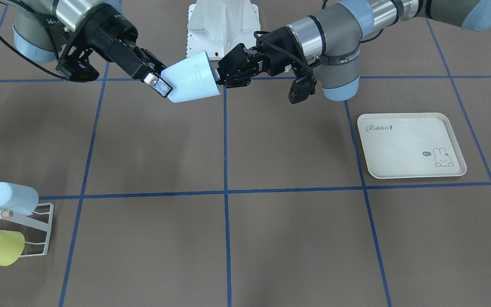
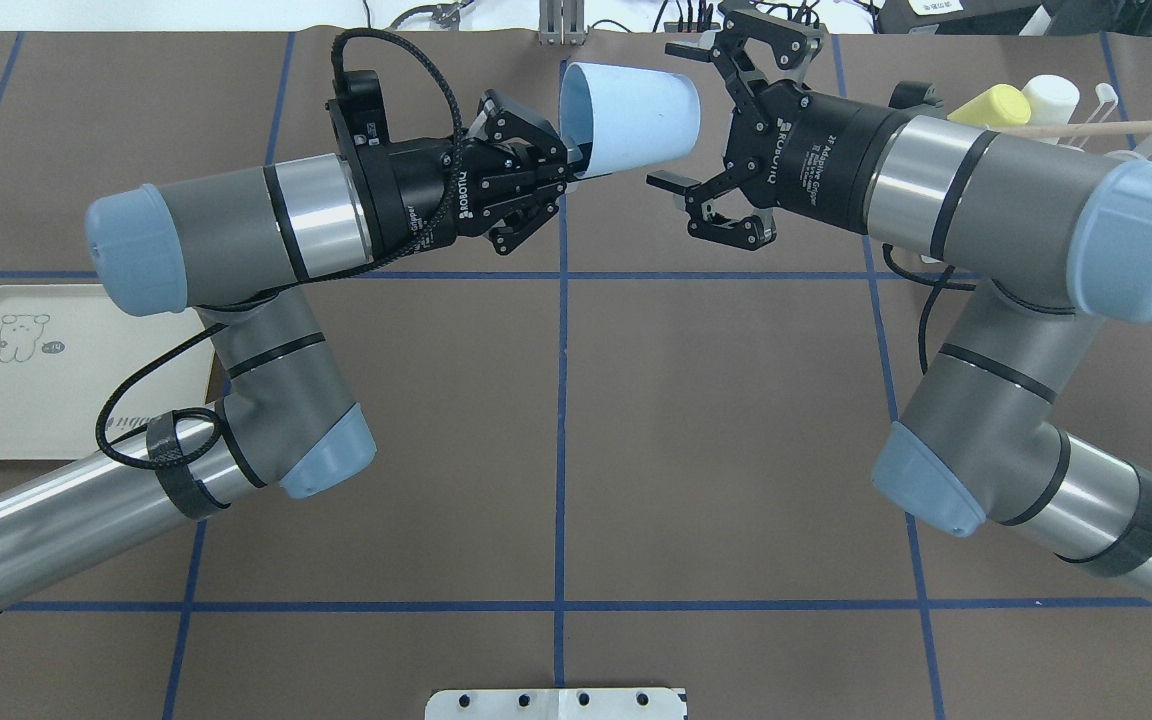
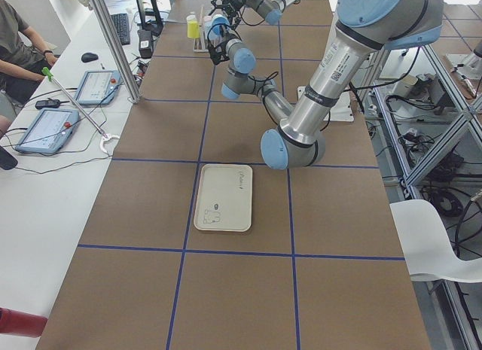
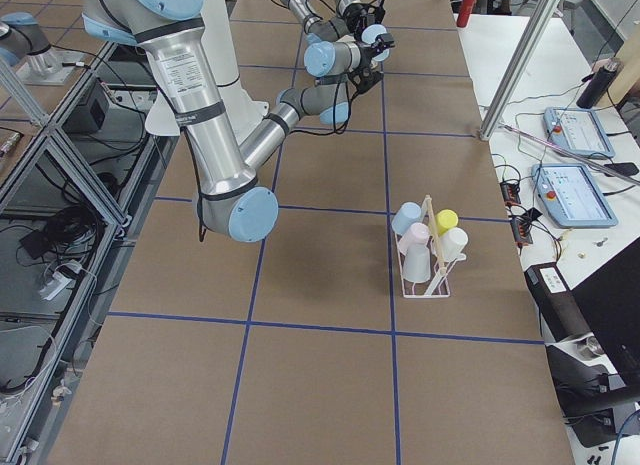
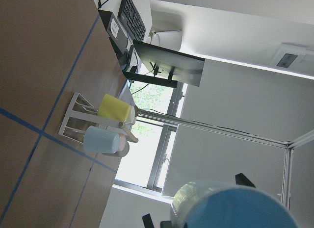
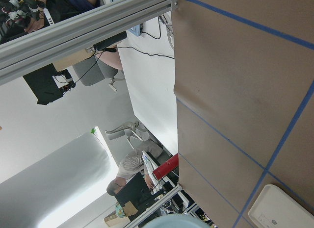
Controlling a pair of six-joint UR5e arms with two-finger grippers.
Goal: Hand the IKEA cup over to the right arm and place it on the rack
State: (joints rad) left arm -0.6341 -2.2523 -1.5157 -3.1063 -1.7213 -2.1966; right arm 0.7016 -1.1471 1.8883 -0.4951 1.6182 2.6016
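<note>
Tray (image 3: 224, 197) on table (image 3: 135, 214) nr L arm (image 3: 316, 101) (not touching).

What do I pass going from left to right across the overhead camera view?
Rabbit-print tray → left pincer, shut on the cup's rim → light blue cup → right pincer, open, straddling the cup's base → rack holding a yellow cup and a white cup.
</note>
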